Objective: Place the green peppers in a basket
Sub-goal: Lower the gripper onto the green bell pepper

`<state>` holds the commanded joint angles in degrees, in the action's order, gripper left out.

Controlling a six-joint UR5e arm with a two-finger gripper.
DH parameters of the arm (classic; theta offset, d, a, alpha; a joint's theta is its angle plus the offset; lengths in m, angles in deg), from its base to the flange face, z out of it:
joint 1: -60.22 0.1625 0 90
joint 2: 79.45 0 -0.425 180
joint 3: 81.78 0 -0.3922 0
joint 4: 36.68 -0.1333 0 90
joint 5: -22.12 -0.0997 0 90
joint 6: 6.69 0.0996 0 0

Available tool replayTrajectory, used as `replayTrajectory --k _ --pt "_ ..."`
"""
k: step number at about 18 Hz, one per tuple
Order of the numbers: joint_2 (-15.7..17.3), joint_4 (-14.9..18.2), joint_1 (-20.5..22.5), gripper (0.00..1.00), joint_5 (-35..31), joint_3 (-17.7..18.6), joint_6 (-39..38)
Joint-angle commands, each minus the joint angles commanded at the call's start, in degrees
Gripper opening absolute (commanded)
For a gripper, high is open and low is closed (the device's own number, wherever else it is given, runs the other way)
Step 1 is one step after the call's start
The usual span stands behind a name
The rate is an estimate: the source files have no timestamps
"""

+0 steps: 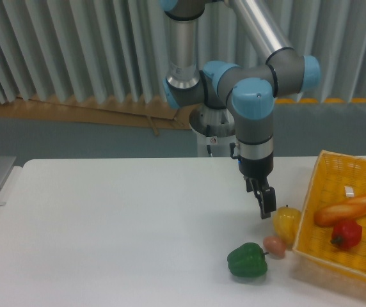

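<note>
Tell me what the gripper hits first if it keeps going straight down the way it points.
Probably bare table: the gripper points down beside the yellow pepper. Depth is unclear, so it might graze that pepper; the green pepper lies nearer the camera.

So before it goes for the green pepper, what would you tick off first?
1. Glossy dark green bell pepper lies free on the white table: ok.
2. Tool is above the pepper: not ok, it hangs further back, nearer the yellow pepper.
3. Tool empty: ok.
4. Tool open wide enough: cannot tell.
5. Small orange-pink item beside the pepper may get nudged: not ok.
6. Yellow woven basket has bare floor left: ok.
</note>
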<state>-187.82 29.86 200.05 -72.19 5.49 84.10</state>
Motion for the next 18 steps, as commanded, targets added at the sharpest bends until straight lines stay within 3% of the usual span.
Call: replayTrajectory --k 5,9,18 --pt "-3.9 -0.5 -2.2 1.00 -0.5 -1.0 0.4" --pt "-6.4 -2.9 -4.7 1.00 -1.4 -2.0 0.3" --pt "-8.6 -3.3 -4.7 1.00 -2.0 -3.6 0.5"
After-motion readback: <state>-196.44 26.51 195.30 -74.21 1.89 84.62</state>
